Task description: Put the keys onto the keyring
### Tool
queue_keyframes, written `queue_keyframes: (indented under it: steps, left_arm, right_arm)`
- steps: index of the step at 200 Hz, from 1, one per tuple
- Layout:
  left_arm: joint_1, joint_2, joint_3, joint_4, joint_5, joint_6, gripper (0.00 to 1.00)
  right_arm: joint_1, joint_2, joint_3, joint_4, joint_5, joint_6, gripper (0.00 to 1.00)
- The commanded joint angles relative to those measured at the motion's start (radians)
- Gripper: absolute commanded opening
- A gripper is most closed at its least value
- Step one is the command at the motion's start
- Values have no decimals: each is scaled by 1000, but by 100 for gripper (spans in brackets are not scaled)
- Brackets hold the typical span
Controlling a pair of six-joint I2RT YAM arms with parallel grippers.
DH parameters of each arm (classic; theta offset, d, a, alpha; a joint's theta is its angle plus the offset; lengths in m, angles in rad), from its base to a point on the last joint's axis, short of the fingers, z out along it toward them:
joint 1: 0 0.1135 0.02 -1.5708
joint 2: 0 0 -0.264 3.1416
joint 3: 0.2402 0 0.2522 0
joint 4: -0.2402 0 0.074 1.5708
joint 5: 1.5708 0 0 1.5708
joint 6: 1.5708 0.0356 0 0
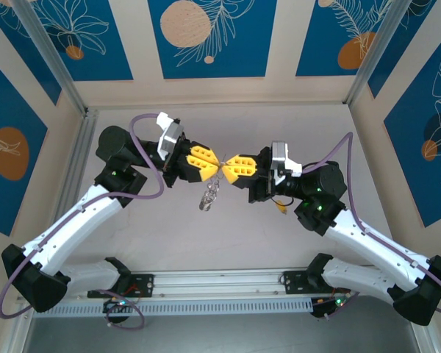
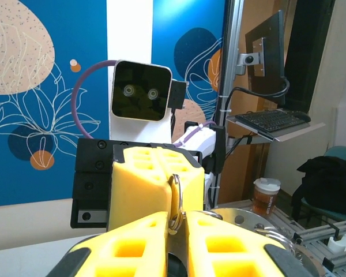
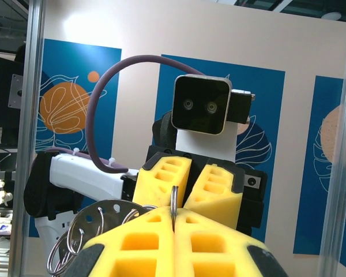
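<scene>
over the pale table the left arm and right arm meet tip to tip near the middle. the left gripper is pinched almost closed on the thin grey keyring. the right gripper is clamped fully on the same hoop from the opposite side, holding it upright between them. a cluster of small silvery keys hangs just below the fingertips.

No text, label, brand, number or sign is legible; the blue wall panels bear leaf drawings, not lettering.
</scene>
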Motion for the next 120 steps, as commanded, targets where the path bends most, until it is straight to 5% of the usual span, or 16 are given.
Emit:
queue_keyframes:
  steps: [1, 18, 35, 60, 97, 120]
  left_arm:
    - [-22, 10, 19, -6, -19, 35, 14]
    - [-22, 13, 16, -9, -22, 41, 13]
    - [-21, 13, 15, -39, -26, 75, 0]
    - [-17, 13, 41, -175, -42, 183, 0]
    - [-11, 31, 203, -699, -52, 537, 0]
    - [-11, 68, 338, -1034, -97, 752, 0]
  right_arm:
    - [9, 12, -9, -15, 42, 4, 0]
    - [10, 16, -15, -18, 43, 9, 0]
    - [10, 17, -17, -44, 51, 5, 0]
    - [-5, 11, -21, -100, 72, -1, 0]
    - [-34, -23, 51, -370, 101, -89, 35]
    - [-58, -54, 95, -540, 119, -143, 47]
